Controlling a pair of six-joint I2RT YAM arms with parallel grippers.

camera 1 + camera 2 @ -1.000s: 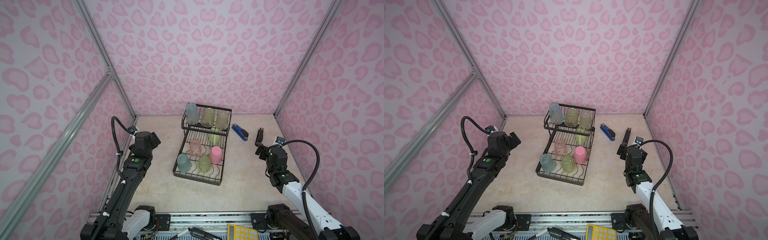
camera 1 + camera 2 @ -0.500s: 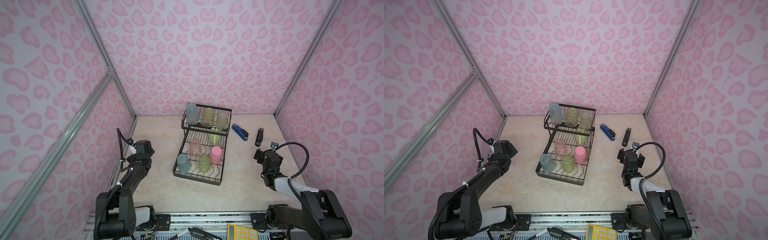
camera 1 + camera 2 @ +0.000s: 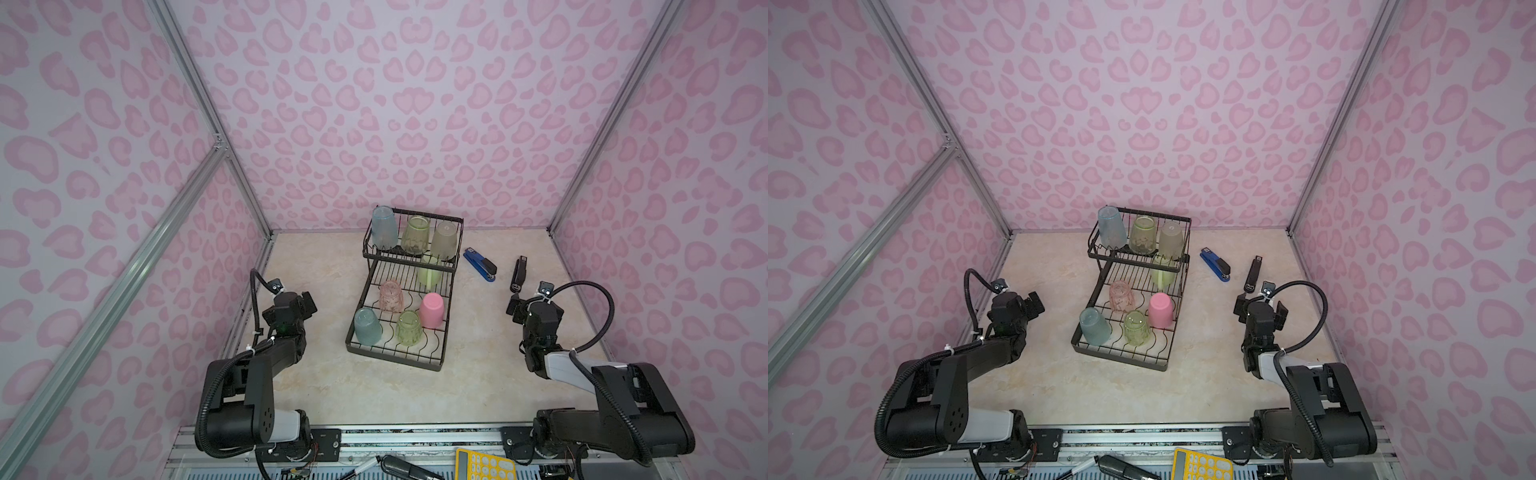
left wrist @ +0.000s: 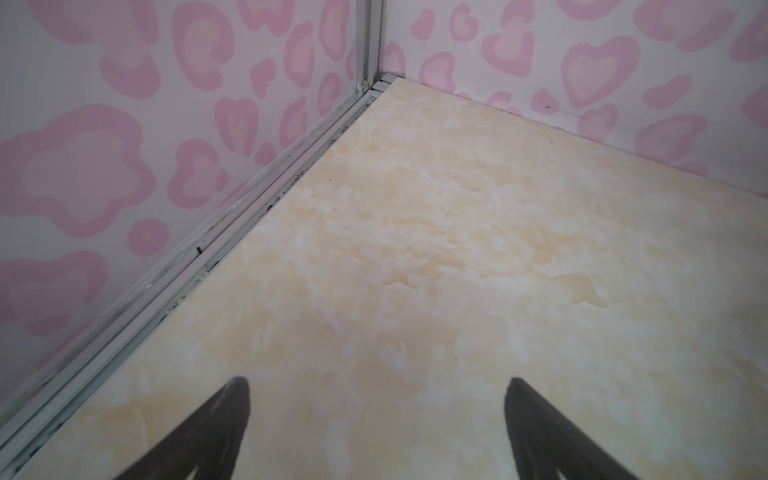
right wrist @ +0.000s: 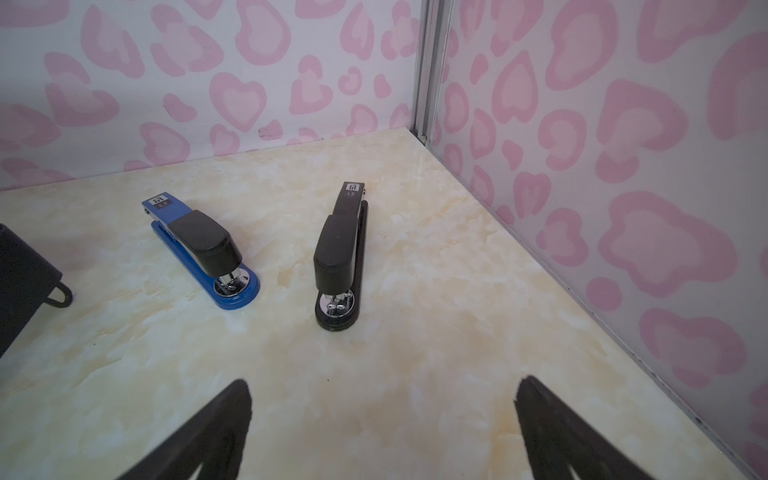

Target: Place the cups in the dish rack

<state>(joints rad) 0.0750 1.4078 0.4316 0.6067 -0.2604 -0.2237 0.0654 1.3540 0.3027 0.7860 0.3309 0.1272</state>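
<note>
Black dish rack (image 3: 432, 345), solid pink cup (image 3: 431, 311), blue stapler (image 3: 480, 264), black stapler (image 3: 518, 274), pink-blotched walls (image 3: 374, 104), beige marbled table (image 3: 374, 399).

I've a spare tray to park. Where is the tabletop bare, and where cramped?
Bare: the table between the dish rack and the left wall, and the strip before the rack. Cramped: right of the rack, by the blue stapler and black stapler.

- Three walls (image 3: 407, 104) close in the space: pale lilac-white panels printed with pink, heart-like leopard spots.
- Aluminium posts (image 3: 210, 120) stand in both back corners, and a slanted aluminium bar (image 3: 133, 266) crosses the left wall.
- The desk (image 3: 374, 395) has a glossy cream top marbled with beige, and it meets the left wall along a metal channel (image 4: 199, 257).
- A metal rail (image 3: 415, 436) runs along the near edge.
- The light is soft and even, and shadows are faint.
</note>
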